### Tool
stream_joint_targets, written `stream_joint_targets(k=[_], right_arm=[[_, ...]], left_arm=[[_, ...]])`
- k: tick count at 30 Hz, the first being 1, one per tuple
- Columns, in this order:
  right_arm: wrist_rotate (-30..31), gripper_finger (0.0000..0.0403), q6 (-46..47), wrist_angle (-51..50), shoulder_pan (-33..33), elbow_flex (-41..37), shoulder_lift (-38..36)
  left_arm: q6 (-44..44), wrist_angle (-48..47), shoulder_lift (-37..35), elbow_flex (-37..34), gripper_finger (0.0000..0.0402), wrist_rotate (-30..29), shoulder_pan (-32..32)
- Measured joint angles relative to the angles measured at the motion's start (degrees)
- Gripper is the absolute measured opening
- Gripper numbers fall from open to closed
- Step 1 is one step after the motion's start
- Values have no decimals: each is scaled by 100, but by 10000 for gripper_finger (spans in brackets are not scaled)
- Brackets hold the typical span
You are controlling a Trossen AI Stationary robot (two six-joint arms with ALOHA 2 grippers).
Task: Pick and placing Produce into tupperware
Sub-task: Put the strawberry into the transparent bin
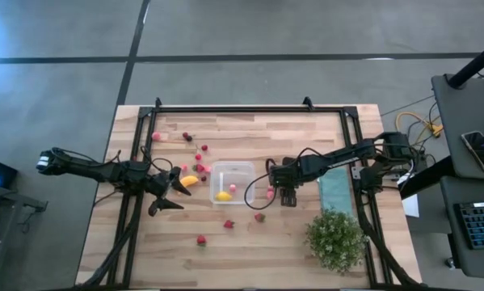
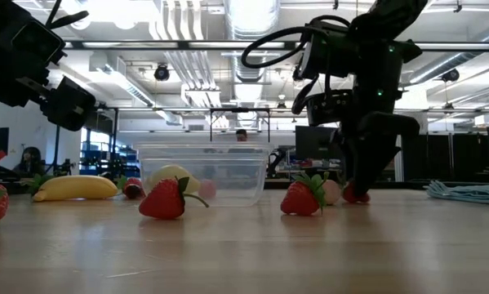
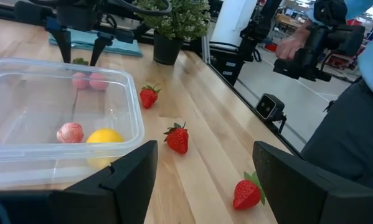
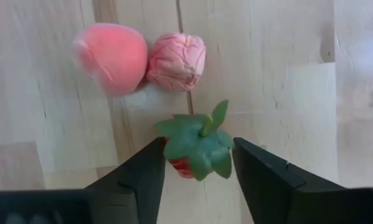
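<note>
The clear tupperware (image 1: 233, 166) stands mid-table with a yellow lemon (image 1: 223, 196) and a pink piece (image 1: 233, 188) inside. To its right, my right gripper (image 1: 288, 198) points down, shut on a red strawberry (image 4: 195, 149) with a green leafy cap. A pink peach (image 4: 110, 58) and a pale pink berry (image 4: 177, 61) lie on the wood just beyond it. Left of the box, my left gripper (image 1: 173, 194) hovers open and holds nothing, beside an orange-yellow curved piece (image 1: 190, 181). My right gripper pinches the strawberry between its two fingers, which meet its red body (image 4: 174, 163) and leafy cap from either side. The fingers come from above, pointing steeply down. The strawberry sits on the table, cap up.
Loose strawberries (image 1: 229, 224) (image 1: 259, 217) (image 1: 201, 239) lie near the front of the box. Small berries (image 1: 187, 136) are scattered at the far left. A green bushy plant (image 1: 335, 238) and a teal cloth (image 1: 335, 190) sit at the right. A person with a hand on a black robot arm stands beyond the table.
</note>
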Motion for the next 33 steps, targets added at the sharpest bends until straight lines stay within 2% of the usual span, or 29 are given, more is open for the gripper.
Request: stream_joint_targets(k=[9, 19, 27, 33], right_arm=[[89, 139, 175, 8, 0, 0, -2], [138, 143, 599, 100, -22, 103, -353], [288, 143, 330, 126, -235, 1048, -707], [-124, 143, -49, 119, -370, 1958, -229]], left_arm=[[0, 0, 0, 0, 249, 0, -2], [-1, 0, 0, 0, 249, -1, -1], [0, 2, 0, 0, 249, 0, -2], [-2, 2, -2, 0, 249, 0, -2]])
